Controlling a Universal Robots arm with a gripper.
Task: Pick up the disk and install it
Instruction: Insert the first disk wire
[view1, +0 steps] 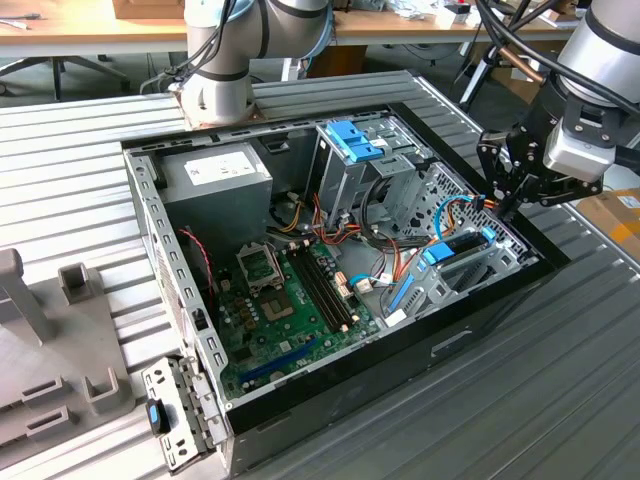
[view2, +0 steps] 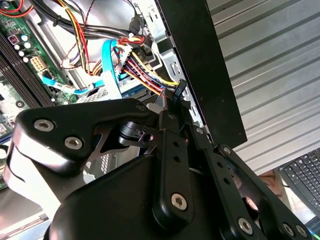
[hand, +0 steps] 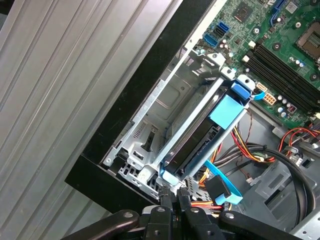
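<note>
On a ribbed grey metal table (view1: 560, 400) lies an open black computer case (view1: 330, 385), its inside facing up. A grey robot arm (view1: 600, 70) reaches in from the exterior view's right, above the case's right edge. Inside the case, a green motherboard (view1: 290, 310) covers the near middle of the floor. A grey power supply (view1: 215, 185) sits at the far left. A tall grey metal cage (view1: 345, 175) stands at the far middle, with a blue latch (view1: 352, 140) on top.

The disk (view1: 462, 245), black with bright blue rails, stands on edge in a low metal bay against the case's right wall. The first wrist view shows it (hand: 192, 147) seated between the bay's silver walls, with one blue end tab toward the motherboard and the other toward the black case wall.

The gripper (view1: 503, 205) hangs just above the disk's outer end. In both wrist views its fingers are drawn together with a small black cable plug between them (hand: 173, 195) (view2: 175, 107). The tips sit just beside the disk's blue end tab.

Yellow, red and orange wires (hand: 240, 137) and a thin light-blue cable (hand: 222, 180) run beside the bay.
</note>
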